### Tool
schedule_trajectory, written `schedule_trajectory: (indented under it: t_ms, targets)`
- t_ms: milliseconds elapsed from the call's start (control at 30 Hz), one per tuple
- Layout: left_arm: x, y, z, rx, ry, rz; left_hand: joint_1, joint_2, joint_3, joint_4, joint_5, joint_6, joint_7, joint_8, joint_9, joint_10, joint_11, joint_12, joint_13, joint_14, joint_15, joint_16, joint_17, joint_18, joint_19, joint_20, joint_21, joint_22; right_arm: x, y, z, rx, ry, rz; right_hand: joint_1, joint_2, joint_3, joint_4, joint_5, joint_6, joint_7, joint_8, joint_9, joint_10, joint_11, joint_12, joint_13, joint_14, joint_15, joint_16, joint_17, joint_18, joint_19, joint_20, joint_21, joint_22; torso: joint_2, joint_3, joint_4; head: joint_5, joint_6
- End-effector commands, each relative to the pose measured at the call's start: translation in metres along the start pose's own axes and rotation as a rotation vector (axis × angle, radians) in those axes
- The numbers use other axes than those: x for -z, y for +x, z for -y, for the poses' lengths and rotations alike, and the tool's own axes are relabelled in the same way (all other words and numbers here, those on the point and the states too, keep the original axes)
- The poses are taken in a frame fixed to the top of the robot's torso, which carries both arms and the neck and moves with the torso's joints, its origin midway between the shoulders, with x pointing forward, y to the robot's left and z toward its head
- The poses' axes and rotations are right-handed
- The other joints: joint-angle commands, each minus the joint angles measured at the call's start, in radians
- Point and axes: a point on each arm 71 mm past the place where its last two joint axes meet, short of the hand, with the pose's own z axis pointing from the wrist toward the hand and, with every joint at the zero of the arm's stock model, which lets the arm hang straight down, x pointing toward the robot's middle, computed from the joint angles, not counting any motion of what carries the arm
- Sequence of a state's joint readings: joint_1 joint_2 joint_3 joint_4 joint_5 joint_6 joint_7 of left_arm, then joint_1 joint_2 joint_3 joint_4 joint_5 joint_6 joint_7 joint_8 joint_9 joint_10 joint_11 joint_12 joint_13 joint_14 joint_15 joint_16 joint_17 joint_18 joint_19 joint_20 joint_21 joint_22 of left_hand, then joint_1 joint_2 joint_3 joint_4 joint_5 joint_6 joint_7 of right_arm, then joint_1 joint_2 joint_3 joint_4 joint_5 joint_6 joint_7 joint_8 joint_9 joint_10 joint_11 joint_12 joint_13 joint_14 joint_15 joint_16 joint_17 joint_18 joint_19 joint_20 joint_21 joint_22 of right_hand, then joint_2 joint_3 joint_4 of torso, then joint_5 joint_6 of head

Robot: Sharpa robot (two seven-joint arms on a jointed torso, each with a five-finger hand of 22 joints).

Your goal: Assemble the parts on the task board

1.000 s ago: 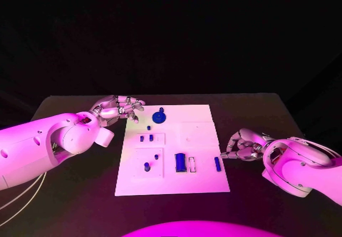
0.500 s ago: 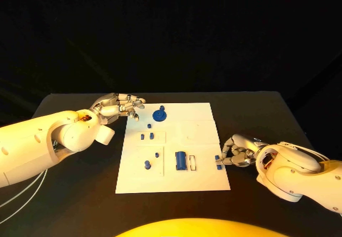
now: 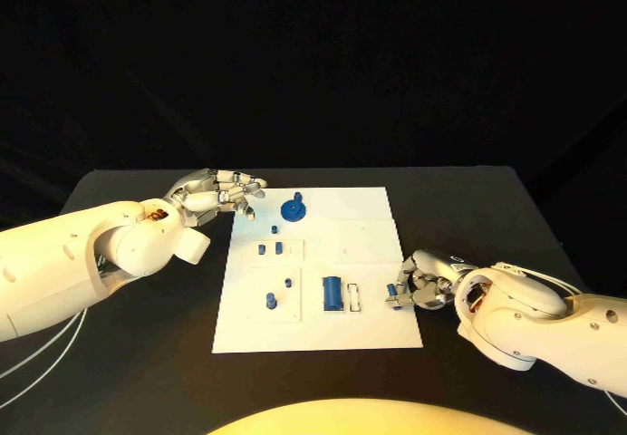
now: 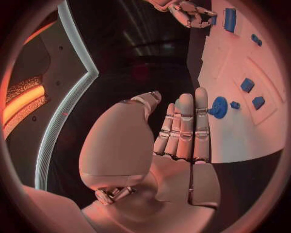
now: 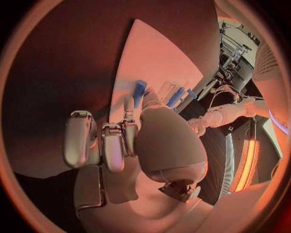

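Observation:
The white task board (image 3: 366, 240) lies mid-table. On it are a blue disc (image 3: 295, 211), two small blue pieces (image 3: 269, 247), two pegs (image 3: 271, 299), a blue block (image 3: 332, 292) and a short blue bar (image 3: 392, 295) near its right edge. My right hand (image 3: 426, 282) sits at that edge, fingers curled, fingertips against the bar. The right wrist view shows the bar (image 5: 139, 92) just past the fingers (image 5: 112, 145); I cannot tell whether it is pinched. My left hand (image 3: 219, 193) hovers by the board's far left corner, holding nothing, fingers straight (image 4: 185, 131) beside the disc (image 4: 218, 107).
A narrow white slot (image 3: 352, 296) lies beside the blue block. Black table (image 3: 130, 362) surrounds the board on all sides. The left wrist view shows the board (image 4: 266, 58) and the right hand (image 4: 188, 12) at its far end.
My right hand has moved slightly inward and down at the board's right edge, by the blue bar, which shifted slightly inward. The left hand has stayed put.

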State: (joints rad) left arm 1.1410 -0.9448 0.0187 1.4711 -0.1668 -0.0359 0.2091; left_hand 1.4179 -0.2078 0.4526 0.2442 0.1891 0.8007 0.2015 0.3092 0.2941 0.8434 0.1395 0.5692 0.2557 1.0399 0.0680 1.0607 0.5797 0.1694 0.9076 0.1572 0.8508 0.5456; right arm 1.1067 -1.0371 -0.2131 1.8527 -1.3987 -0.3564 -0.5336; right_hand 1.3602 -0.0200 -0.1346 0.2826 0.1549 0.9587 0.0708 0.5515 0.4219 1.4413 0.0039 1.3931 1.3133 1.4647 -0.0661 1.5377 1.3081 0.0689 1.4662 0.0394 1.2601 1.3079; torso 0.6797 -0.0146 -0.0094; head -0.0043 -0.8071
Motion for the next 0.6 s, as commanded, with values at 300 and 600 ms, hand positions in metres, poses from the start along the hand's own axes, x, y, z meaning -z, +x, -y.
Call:
schedule_trajectory:
  t_ms: [300,600]
  targets:
    - [0.000,0.002,0.001,0.009,0.006,-0.015,-0.001,0.005,-0.006,0.001,0.001,-0.007,0.000,0.007,-0.002,-0.005,-0.002,0.006,-0.002,-0.009,-0.001,-0.003,-0.002,0.014,0.002,0.007,-0.003,-0.001,-0.008,0.018,0.007,0.085,0.061,-0.064,0.160,0.012,0.077,-0.021,0.012,0.005,-0.008,-0.026,-0.020,-0.002,-0.014,-0.012,0.077,0.089,-0.006,0.000,0.179,-0.015,0.022,0.000,0.005,0.191,0.000,0.0003,-0.0005,0.000,0.000]
    - [0.000,0.001,0.001,0.008,0.005,-0.013,0.001,0.007,-0.007,0.002,0.002,-0.009,0.001,0.008,-0.002,-0.006,-0.001,0.007,-0.002,-0.009,-0.001,-0.003,-0.002,0.014,0.003,0.007,-0.005,-0.002,-0.007,0.022,0.005,0.067,0.075,-0.067,0.233,-0.050,0.255,-0.004,0.011,0.034,-0.007,-0.047,-0.039,-0.003,-0.015,-0.016,0.080,0.089,-0.006,0.001,0.181,-0.016,0.023,-0.003,0.009,0.193,0.000,-0.0008,-0.0002,-0.001,0.002]
